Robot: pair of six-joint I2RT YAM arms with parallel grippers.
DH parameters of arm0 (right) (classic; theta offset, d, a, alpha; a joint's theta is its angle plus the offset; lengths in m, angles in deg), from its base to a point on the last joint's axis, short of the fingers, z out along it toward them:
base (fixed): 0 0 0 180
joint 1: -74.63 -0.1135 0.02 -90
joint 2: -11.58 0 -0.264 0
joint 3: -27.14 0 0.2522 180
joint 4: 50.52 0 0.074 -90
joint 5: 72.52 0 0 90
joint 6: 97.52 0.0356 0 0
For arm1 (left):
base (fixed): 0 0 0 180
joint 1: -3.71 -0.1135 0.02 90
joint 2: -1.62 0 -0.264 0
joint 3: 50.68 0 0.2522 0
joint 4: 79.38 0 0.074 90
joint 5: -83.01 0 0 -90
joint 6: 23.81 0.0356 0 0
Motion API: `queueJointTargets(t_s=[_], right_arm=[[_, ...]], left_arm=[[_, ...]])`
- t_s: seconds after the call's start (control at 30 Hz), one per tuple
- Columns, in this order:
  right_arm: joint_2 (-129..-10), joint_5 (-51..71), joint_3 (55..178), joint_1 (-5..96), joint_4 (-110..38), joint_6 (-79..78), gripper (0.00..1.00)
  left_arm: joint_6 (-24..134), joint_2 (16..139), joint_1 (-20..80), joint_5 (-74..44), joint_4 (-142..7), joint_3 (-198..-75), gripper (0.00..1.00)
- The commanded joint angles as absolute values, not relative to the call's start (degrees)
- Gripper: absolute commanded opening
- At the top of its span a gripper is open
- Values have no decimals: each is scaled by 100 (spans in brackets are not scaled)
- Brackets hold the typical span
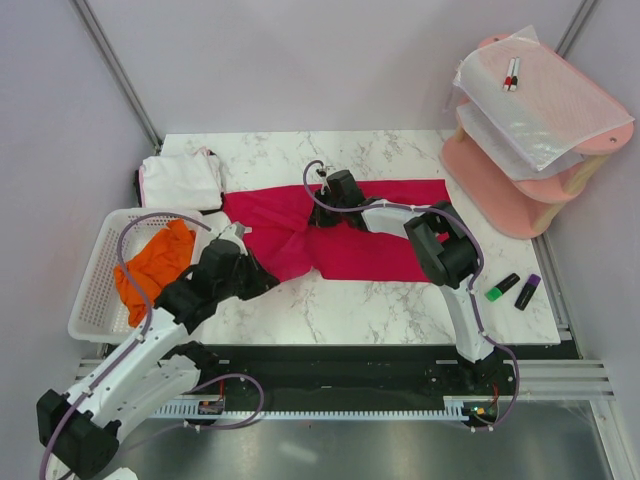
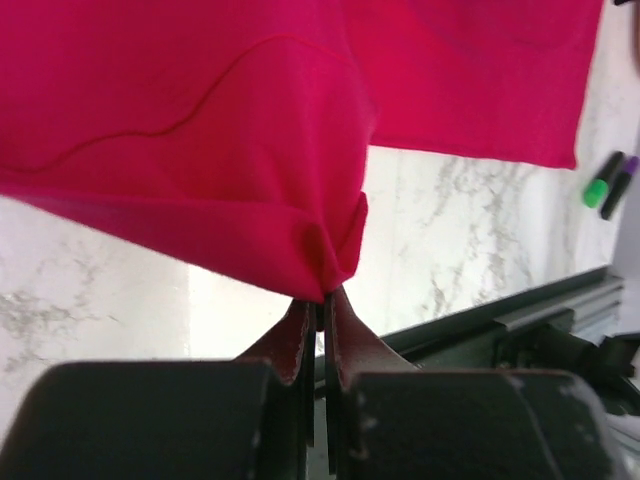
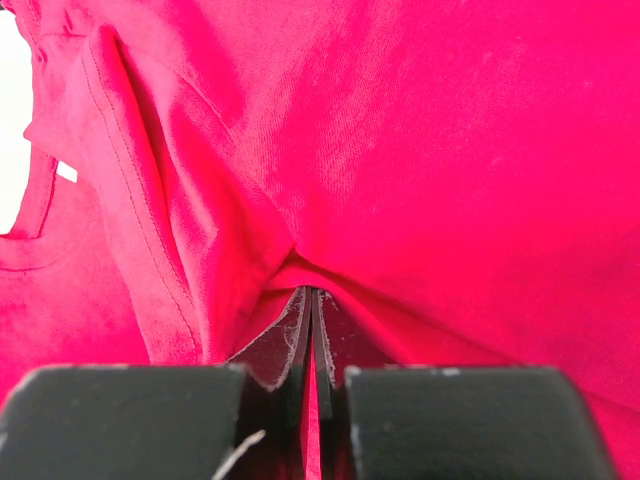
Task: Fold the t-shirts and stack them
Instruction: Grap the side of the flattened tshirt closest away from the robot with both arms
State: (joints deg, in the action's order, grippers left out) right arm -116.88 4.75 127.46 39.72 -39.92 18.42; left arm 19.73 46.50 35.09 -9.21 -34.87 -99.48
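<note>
While the orange t-shirt (image 1: 150,262) waits bunched in the white mesh basket (image 1: 92,305) and the white t-shirt (image 1: 182,180) lies folded at the marble table's (image 1: 380,310) far left corner, the left gripper (image 2: 321,303) is pinched tight on a near sleeve of the crimson t-shirt (image 1: 385,250), holding it raised, a grip suited to carrying that sleeve over in a fold. Farther right, the right gripper (image 3: 312,305) is clamped on a gathered ridge of the same shirt, apparently near the collar, so both ends can travel together
</note>
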Motion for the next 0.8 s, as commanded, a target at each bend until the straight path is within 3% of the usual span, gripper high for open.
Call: queueJointTargets(t_s=[0.0,0.23,0.33,0.37,0.4,0.43,0.63,0.77], right_arm=[[-12201,649,12598,3974,-3245,1736,8],[-12254,588,12624,3965,-3245,1744,8],[-12289,561,12650,3965,-3254,1762,9],[-12289,561,12651,3974,-3254,1753,8],[-12289,544,12651,3974,-3254,1753,8],[-12280,552,12651,3974,-3245,1753,8],[-12236,570,12642,3974,-3254,1753,9],[-12193,561,12633,3974,-3254,1745,9]], left_arm=[[1556,4241,3535,-1464,-3416,-9854,2],[1390,3624,3535,-788,-2055,-10346,2],[1249,3765,3535,-787,-1404,-10425,23],[1196,3774,3535,-752,-1281,-10443,61],[1170,3774,3535,-726,-1001,-10469,75],[1135,3748,3535,-447,-894,-10495,96],[1292,3712,3535,-320,-1049,-10496,99],[1450,4124,3544,-374,-1595,-10180,92]])
